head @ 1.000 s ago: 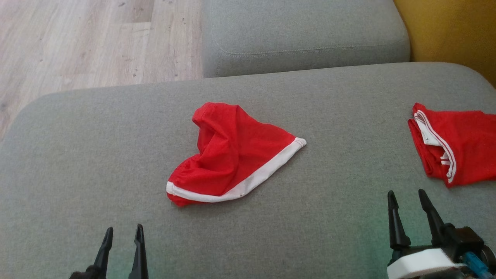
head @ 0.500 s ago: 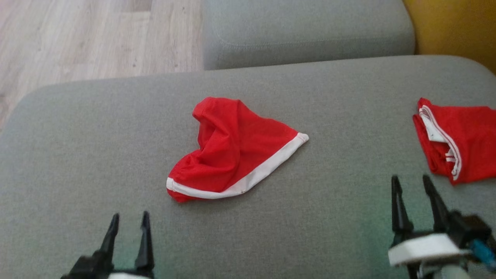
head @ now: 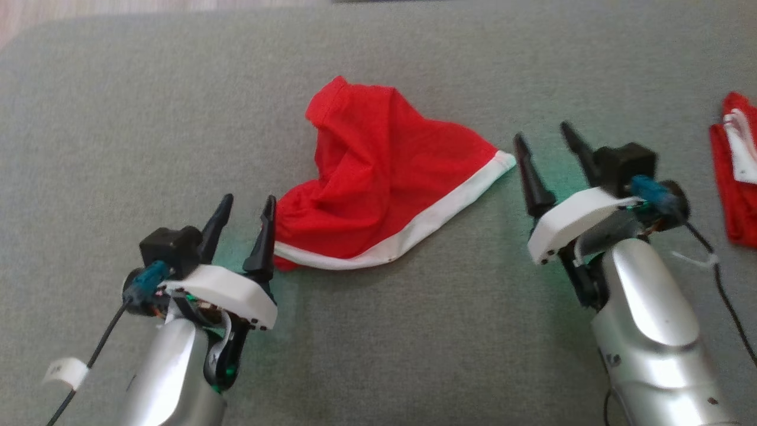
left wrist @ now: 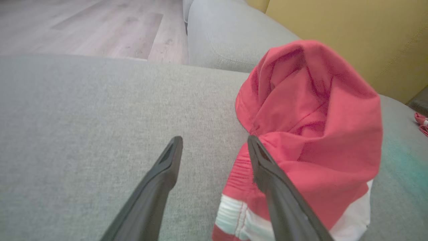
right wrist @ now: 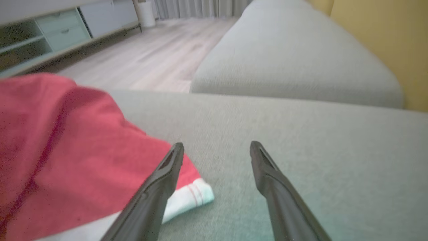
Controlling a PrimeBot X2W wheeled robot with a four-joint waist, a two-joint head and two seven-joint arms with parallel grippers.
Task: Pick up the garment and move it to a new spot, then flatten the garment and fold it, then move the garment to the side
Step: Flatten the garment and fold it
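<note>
Two claws flanked the red garment [head: 390, 183] on the grey sofa cushion [head: 118, 118], both with fingers spread and nothing between them. Half a second earlier they had sat at the bottom edge of the head view, well short of the cloth. Our head had since tipped down, so the whole scene had slid. Our left claw [head: 248, 199] stood at the garment's near-left, white-banded end, its inner finger [left wrist: 267, 177] just beside the cloth — touching or not, we could not tell. Our right claw [head: 542, 131] stood just beside the white-tipped corner opposite. The garment lay crumpled as before, mid-cushion. A second red garment [head: 736, 177] lay well apart, at the right edge.
</note>
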